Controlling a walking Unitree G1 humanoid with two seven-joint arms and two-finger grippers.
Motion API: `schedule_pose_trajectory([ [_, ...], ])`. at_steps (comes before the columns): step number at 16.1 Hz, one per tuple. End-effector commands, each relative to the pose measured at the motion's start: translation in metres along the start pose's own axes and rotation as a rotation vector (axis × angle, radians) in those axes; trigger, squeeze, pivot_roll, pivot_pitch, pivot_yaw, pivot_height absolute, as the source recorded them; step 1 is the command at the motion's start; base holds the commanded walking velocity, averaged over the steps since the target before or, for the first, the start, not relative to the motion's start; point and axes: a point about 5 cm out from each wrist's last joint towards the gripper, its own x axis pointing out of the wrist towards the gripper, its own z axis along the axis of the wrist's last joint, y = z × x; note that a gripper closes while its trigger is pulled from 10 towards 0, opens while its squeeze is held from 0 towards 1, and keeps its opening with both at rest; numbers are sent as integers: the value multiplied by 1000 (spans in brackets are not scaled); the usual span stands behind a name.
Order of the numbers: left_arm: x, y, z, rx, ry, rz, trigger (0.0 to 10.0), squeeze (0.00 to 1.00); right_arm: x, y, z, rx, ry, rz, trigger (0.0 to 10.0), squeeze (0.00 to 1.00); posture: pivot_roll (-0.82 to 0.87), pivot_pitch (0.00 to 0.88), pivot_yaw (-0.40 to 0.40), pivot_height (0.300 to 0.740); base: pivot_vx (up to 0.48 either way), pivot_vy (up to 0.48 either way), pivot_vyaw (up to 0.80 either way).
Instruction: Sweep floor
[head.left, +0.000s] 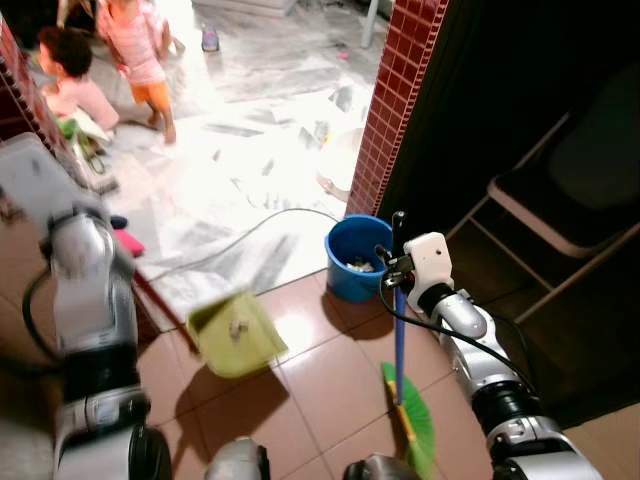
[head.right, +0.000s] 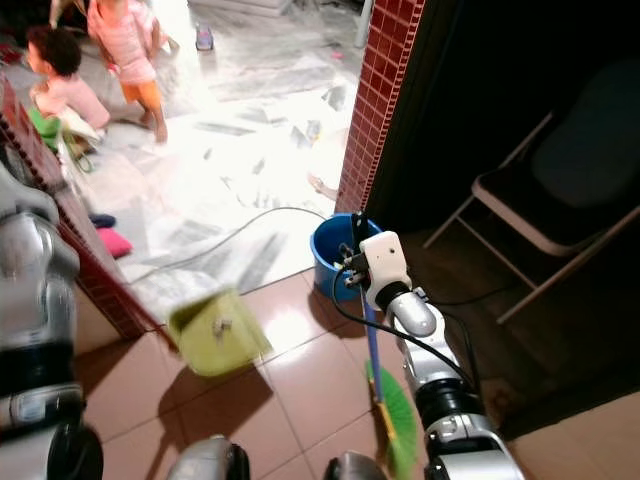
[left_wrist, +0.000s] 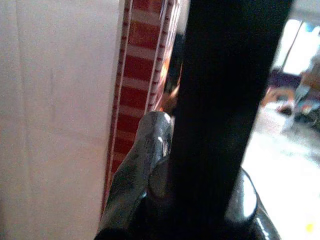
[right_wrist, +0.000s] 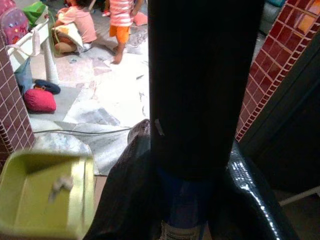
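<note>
Broom (head.left: 399, 350) stood near upright at lower right of the head view, its blue handle held near the top by my right gripper (head.left: 396, 268) and its green bristles (head.left: 419, 415) resting on the brown tiled floor (head.left: 320, 385). In the right wrist view the jaws were closed round the handle's dark upper end, with the blue shaft below. Left of the broom, at lower centre, a yellow-green dustpan (head.left: 234, 332) appeared raised off the tiles, judging by the shadow beneath it; it was blurred. It carried a small pale scrap of debris (head.left: 238, 326). My left arm (head.left: 92, 320) filled the left edge of the frame. The left wrist view gave a dark shaft lying between the fingers (left_wrist: 137, 175) against a red-striped wall; I judged the jaws closed on the dustpan's handle, though the link from shaft to pan was not traceable.

A blue bucket (head.left: 353, 257) with some contents stood at centre, at the foot of a red-tiled pillar (head.left: 398, 100), just beyond the broom. A cable (head.left: 245, 235) trailed over the marble floor (head.left: 250, 150) beyond. Two children (head.left: 110, 60) occupied the upper left; a folding chair (head.left: 560, 200) stood at right.

Progress, in my judgement: some debris collected, and emptying into the bucket looked the likely next step. No loose dirt was discernible on the tiles.
</note>
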Motion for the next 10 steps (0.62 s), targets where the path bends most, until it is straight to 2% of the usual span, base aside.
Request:
schedule_pose_trajectory([
  [1, 5, -7, 18, -57, -75, -20, 10000, 0, 2, -6, 10, -5, -31, -20, 10000, 0, -34, 29, -29, 740, 0, 0, 0],
  [2, 8, -16, 25, -93, -92, -58, 10000, 0, 2, -7, 12, 11, -41, -35, 10000, 0, -34, 30, -25, 740, 0, 0, 0],
  [4, 11, -35, 43, -151, -142, -129, 10000, 0, 1, -5, 11, 14, -31, -39, 10000, 0, -37, 31, -21, 740, 0, 0, -800],
  [6, 14, -49, 63, -170, -213, -170, 10000, 0, -3, 2, 7, 18, -26, -21, 10000, 0, -44, 24, -13, 740, 0, 0, -703],
  [8, 17, -57, 76, -178, -267, -177, 10000, 0, -9, 9, 0, -18, 3, -8, 10000, 0, -53, 7, -4, 740, 0, 0, 0],
  [10, 18, -68, 77, -154, -291, -197, 10000, 0, -21, 19, -4, -2, 30, 16, 10000, 0, -56, 1, 5, 740, 0, 0, 0],
])
